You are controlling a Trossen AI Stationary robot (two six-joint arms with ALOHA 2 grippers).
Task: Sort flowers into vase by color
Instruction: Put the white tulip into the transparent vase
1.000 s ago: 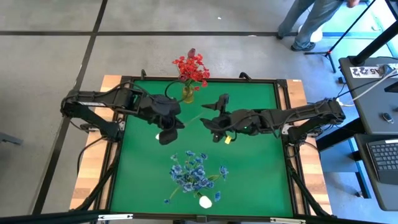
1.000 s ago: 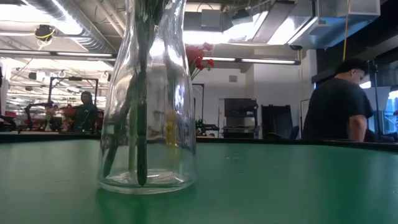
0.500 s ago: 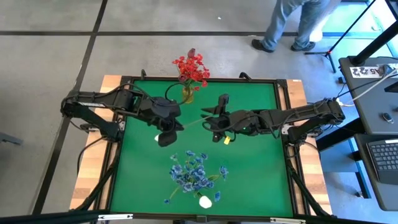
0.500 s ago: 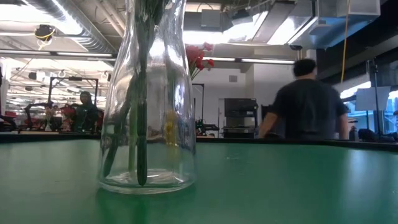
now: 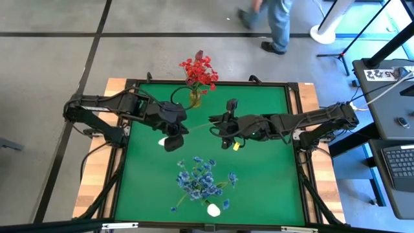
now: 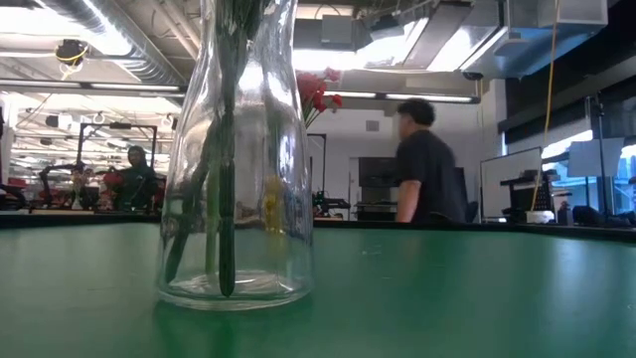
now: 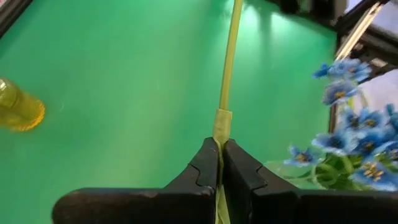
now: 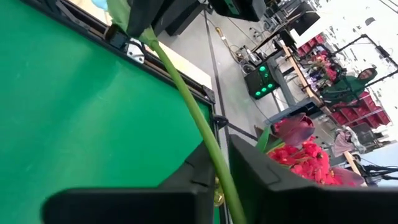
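Centre of the high frame, and both arms meet over the green table (image 5: 259,181) with one long green stem (image 5: 199,125) strung between them. Left gripper (image 5: 172,134) sits just left of centre, jaws pinched right down on that stem; its wrist camera shows the stalk (image 7: 227,74) squeezed between the two dark fingers (image 7: 202,171) and running away across the mat. At the gripper's lower-left edge there's a small white bloom (image 5: 162,141), a tulip head by the look of it, though from above it's hard to be sure. Right gripper (image 5: 222,129) is just right of centre, and the wrist picture has its fingers (image 8: 196,171) narrowed in on either side of the same stem (image 8: 186,102); whether both pads actually press it, I can't tell.

Upper middle of the high frame, at the table's far edge, stands the yellow vase (image 5: 195,98) with red blossom sprays (image 5: 200,71) and a dark red rosebud (image 5: 199,55) on top. Lower middle, the blue sprays (image 5: 202,179) stand in a clear glass vase (image 6: 237,159), well apart from the red bunch, with a second white tulip (image 5: 213,210) just below them. That glass vase fills the left of the low frame, green stems inside. A person (image 6: 422,164) shows in the room behind the table.
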